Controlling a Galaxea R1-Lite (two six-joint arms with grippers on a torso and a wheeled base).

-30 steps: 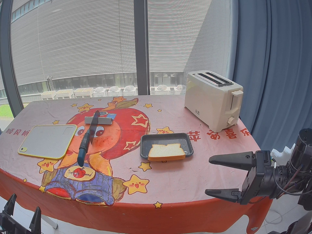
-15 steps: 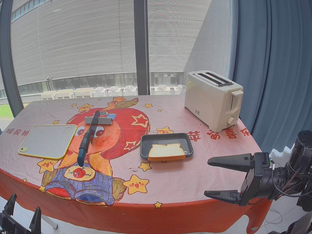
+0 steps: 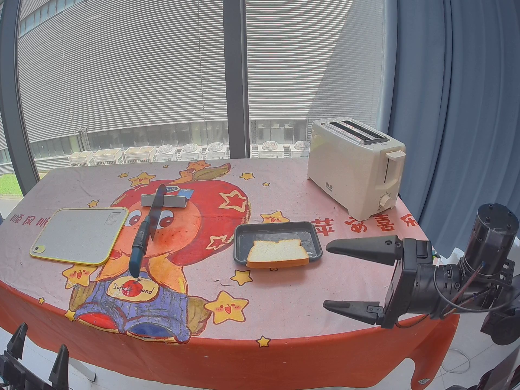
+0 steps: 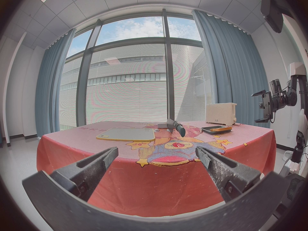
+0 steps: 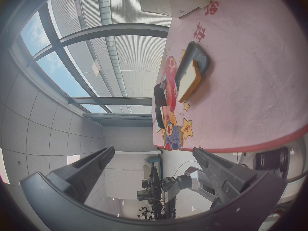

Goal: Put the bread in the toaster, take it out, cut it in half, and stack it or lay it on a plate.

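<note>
Head view: our right gripper (image 3: pixel 326 276), jaws wide and empty, has advanced toward the bread (image 3: pixel 277 253), which seemingly overhangs the near rim of the tray (image 3: pixel 243 235); pickup looks next.

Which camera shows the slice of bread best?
The head view: the bread lies whole, seen from above, on its dark tray. The right wrist view shows it smaller, at a slant; the left wrist view, a far sliver.
</note>
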